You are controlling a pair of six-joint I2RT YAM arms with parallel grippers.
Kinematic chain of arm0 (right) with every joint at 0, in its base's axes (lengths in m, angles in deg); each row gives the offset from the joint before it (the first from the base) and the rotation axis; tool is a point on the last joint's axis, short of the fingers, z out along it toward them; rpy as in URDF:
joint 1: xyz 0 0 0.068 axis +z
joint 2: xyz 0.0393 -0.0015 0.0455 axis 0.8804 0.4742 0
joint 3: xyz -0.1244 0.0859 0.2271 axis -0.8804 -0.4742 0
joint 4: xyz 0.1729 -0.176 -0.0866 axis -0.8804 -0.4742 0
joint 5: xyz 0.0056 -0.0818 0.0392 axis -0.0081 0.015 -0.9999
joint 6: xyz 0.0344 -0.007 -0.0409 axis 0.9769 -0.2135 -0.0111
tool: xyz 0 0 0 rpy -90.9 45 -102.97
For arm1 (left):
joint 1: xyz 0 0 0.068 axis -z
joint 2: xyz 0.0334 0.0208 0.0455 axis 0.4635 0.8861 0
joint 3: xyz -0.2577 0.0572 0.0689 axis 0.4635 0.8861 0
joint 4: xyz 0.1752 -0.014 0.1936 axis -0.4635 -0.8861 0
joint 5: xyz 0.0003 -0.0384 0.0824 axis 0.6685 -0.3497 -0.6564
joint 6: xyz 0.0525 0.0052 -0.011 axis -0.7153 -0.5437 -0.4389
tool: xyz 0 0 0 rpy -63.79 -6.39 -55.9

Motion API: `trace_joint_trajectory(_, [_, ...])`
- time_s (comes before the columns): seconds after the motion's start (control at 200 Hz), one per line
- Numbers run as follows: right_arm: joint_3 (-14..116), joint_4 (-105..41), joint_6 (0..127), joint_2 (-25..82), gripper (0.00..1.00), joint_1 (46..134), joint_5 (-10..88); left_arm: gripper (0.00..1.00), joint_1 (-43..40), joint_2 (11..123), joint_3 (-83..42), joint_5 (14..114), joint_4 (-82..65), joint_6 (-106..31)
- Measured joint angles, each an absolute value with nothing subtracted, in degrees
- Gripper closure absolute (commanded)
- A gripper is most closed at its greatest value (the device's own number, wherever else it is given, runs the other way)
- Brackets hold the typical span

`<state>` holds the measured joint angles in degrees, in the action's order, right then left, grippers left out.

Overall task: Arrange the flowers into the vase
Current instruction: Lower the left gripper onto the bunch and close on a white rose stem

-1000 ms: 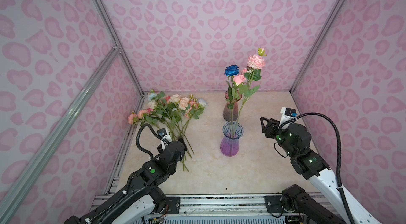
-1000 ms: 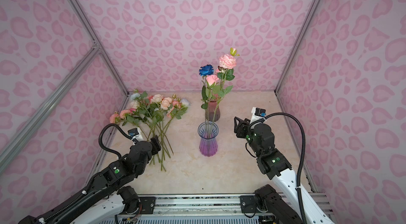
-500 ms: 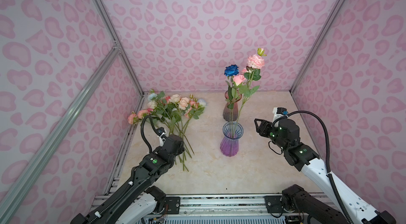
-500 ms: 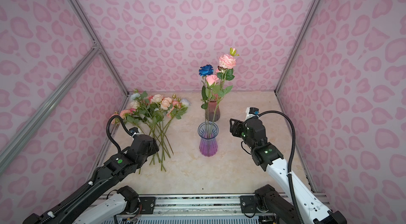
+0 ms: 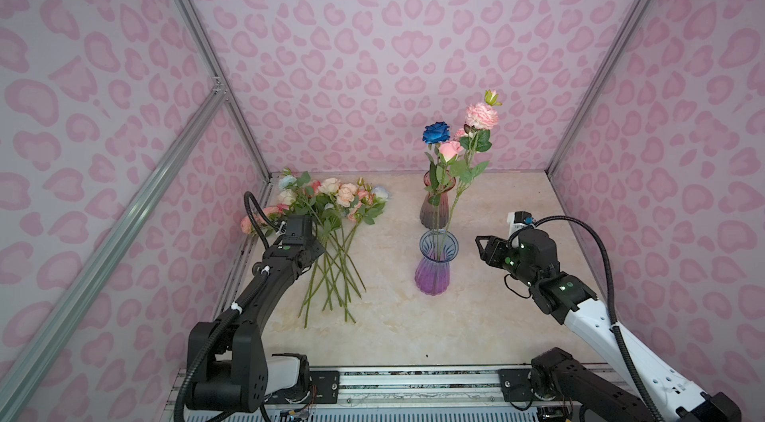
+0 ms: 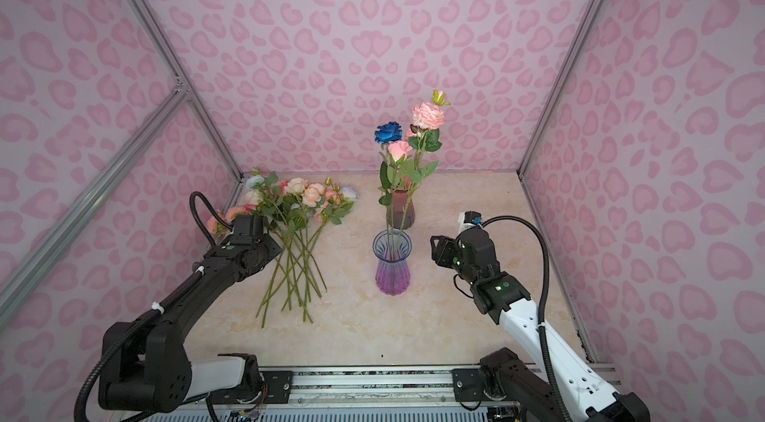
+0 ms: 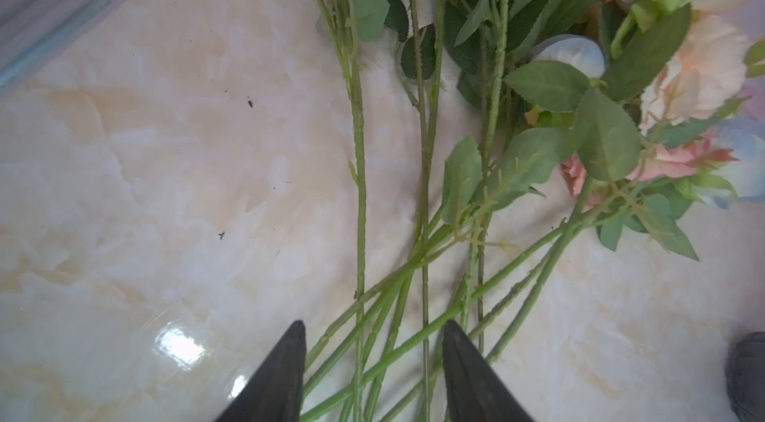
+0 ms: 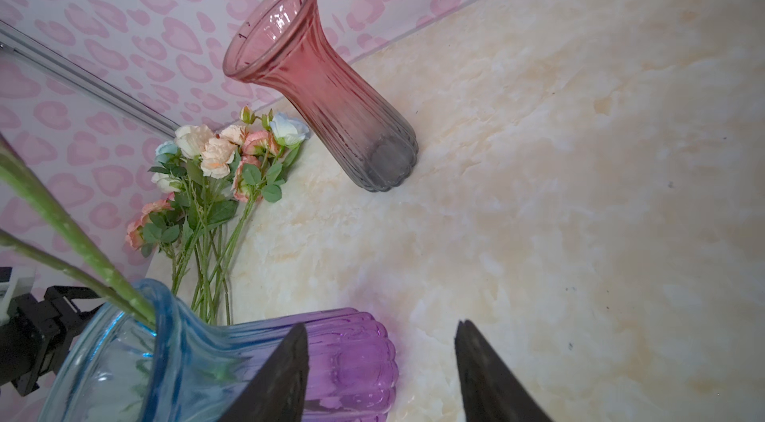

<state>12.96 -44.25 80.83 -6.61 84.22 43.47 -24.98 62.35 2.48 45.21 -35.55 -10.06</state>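
Observation:
A pile of flowers [image 5: 331, 200] [image 6: 298, 200] lies at the table's left, blooms toward the back wall and stems [image 5: 335, 275] toward the front. My left gripper [image 7: 374, 331] hangs low over the crossed stems [image 7: 422, 192], open, with several stems below its fingers [image 7: 285, 366]. The blue-and-purple glass vase [image 5: 434, 271] [image 6: 392, 275] stands mid-table and holds three flowers: a deep blue rose [image 5: 436, 132], a big pink one [image 5: 480, 115] and a small pink one [image 5: 450, 148]. My right gripper [image 5: 482, 252] [image 8: 381, 329] is open, just right of the vase [image 8: 248, 358], holding nothing.
An empty red-to-grey glass vase [image 5: 434, 208] [image 8: 323, 88] stands right behind the blue-and-purple one. Pink patterned walls [image 5: 372, 47] enclose the marble table [image 5: 414, 329] on three sides. A metal rail [image 5: 393, 374] runs along the front edge.
My left gripper has reached forward and down toward the flower stems, and its jaws have narrowed. My right gripper has moved left, closer to the blue-and-purple vase.

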Motion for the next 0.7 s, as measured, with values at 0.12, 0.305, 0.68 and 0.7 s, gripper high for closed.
trace_joint_trajectory(0.12, [11.76,-43.26,80.46,-6.11,0.42,84.85,42.81,0.51,-27.84,69.19,-1.85,47.86,-33.10,-10.06])
trace_joint_trajectory(0.305, [9.77,-42.54,80.00,-6.79,0.42,84.83,42.22,0.62,-29.74,79.29,-7.47,49.32,-32.31,-11.94])
trace_joint_trajectory(0.68, [8.72,-41.34,77.64,-9.10,0.40,84.28,43.14,0.55,-23.82,79.11,-8.19,45.84,-33.45,-21.12])
trace_joint_trajectory(0.7, [8.68,-41.27,77.62,-9.13,0.40,84.24,43.12,0.55,-23.49,79.18,-8.19,45.82,-33.51,-21.40])
